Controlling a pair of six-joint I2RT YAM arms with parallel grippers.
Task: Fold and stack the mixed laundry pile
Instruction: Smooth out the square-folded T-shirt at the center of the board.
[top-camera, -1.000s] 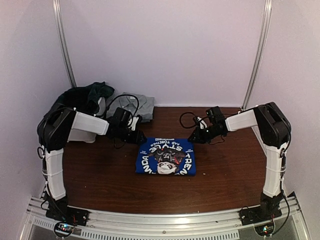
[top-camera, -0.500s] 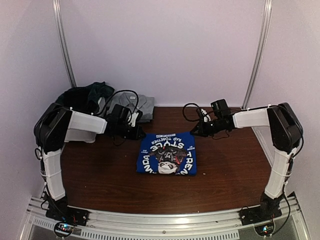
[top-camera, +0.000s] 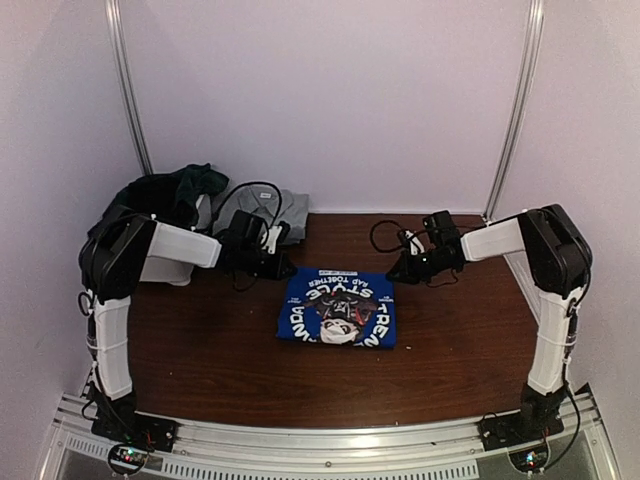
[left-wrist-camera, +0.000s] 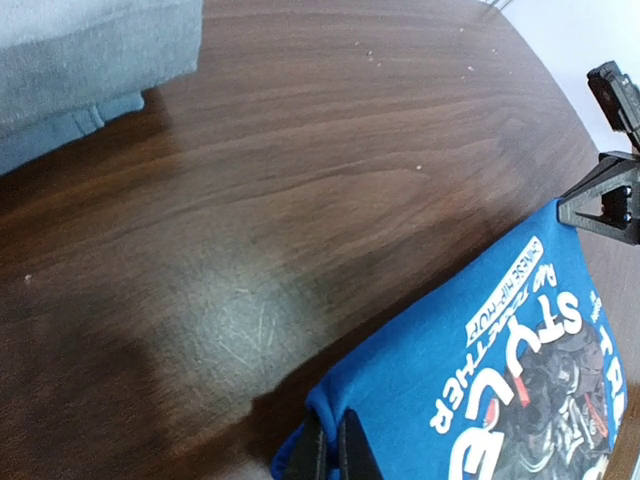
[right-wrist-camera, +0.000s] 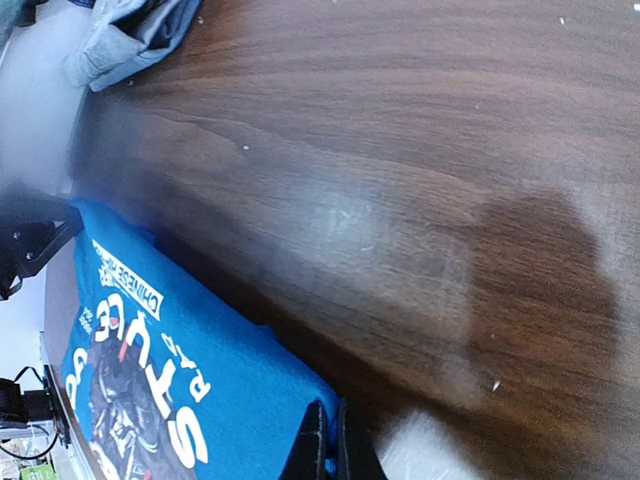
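A folded royal-blue T-shirt (top-camera: 338, 308) with a printed graphic lies flat in the middle of the brown table (top-camera: 200, 350). My left gripper (top-camera: 285, 270) is shut on its far left corner; in the left wrist view the black fingertips (left-wrist-camera: 332, 445) pinch a fold of the blue T-shirt (left-wrist-camera: 480, 370). My right gripper (top-camera: 393, 272) is shut on the far right corner, and the right wrist view shows its tips (right-wrist-camera: 328, 440) clamped on the blue T-shirt's (right-wrist-camera: 180, 390) edge. The rest of the laundry pile, a dark green and black heap (top-camera: 170, 190) and a grey garment (top-camera: 285, 210), sits at the back left.
The grey garment (left-wrist-camera: 80, 60) lies close behind my left gripper. Walls with two metal posts (top-camera: 130, 90) enclose the back corners. Black cables loop above both wrists. A metal rail (top-camera: 320, 440) runs along the near table edge.
Both grippers have closed on the T-shirt's far corners. The shirt has shifted slightly to the right, and its far edge is drawn a little tauter.
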